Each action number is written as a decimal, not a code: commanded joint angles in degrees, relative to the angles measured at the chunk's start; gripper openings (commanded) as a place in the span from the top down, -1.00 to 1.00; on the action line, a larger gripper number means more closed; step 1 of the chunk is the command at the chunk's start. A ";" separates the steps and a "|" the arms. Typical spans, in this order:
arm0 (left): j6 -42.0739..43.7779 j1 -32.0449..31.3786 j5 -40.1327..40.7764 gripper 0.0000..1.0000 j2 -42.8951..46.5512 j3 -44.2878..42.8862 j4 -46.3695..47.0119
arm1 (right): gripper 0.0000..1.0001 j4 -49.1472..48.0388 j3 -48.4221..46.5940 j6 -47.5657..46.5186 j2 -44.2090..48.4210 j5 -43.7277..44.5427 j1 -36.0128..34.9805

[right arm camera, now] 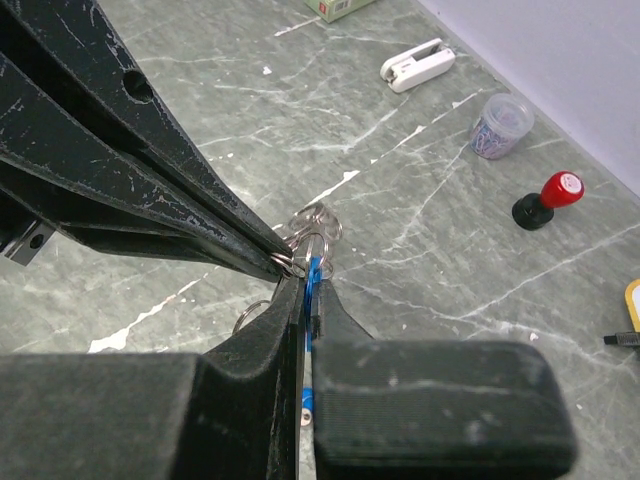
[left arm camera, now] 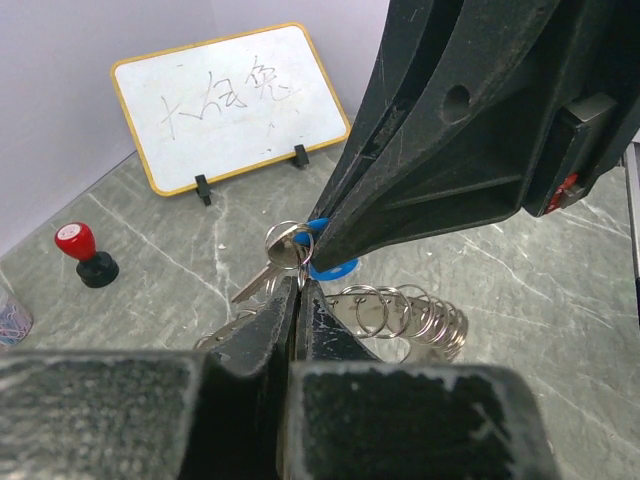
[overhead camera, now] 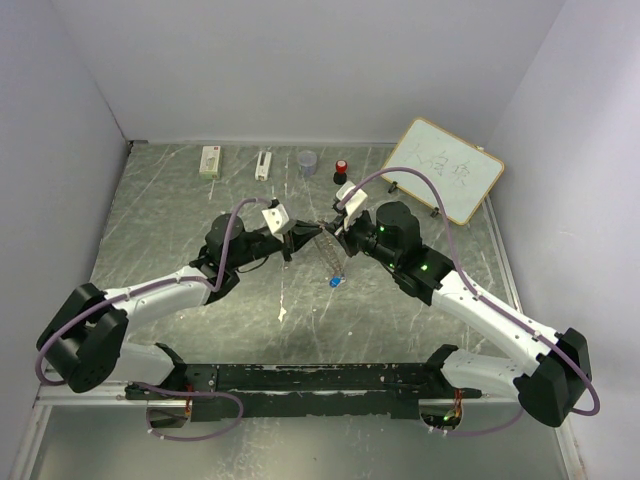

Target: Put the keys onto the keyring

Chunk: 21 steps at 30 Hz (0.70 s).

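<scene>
Both grippers meet above the table's middle. My left gripper (overhead camera: 298, 238) (left arm camera: 298, 280) is shut on a small wire ring of the keyring (left arm camera: 410, 310), a grey metal ring fringed with many small rings (overhead camera: 329, 256) that hangs between the grippers. My right gripper (overhead camera: 337, 232) (right arm camera: 312, 275) is shut on a blue key (right arm camera: 314, 272), its tip against the left gripper's tip. A silver key blade (left arm camera: 255, 280) hangs by the pinched ring. Another blue-headed key (overhead camera: 333, 282) shows below the grippers; I cannot tell whether it hangs or lies on the table.
At the back stand a whiteboard (overhead camera: 445, 168), a red-and-black knob (overhead camera: 341, 170), a clear cup of paper clips (overhead camera: 307, 160), a white stapler (overhead camera: 263, 164) and a green-and-white box (overhead camera: 209, 161). Walls close in the left, right and back.
</scene>
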<state>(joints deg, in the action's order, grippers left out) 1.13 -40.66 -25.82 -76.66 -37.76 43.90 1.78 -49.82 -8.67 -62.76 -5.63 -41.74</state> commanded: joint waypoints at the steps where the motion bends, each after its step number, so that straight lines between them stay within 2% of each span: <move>1: 0.84 -0.18 -1.04 0.86 -0.52 -1.85 -0.66 | 1.00 -1.59 -2.11 -0.79 1.29 -0.13 -0.36; 9: 2.90 -0.32 -0.18 0.87 -1.15 -6.80 -11.18 | 1.00 2.87 -5.29 -2.28 0.41 -0.47 -0.75; 21: 5.23 -1.00 0.65 0.86 -8.91 -20.36 -30.55 | 1.00 8.93 -10.84 -4.51 -3.05 2.30 -4.68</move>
<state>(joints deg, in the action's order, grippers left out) 4.75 -40.97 -26.22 -82.56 -54.22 20.86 12.34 -57.54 -13.45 -65.89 1.69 -42.72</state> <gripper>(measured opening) 0.071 0.014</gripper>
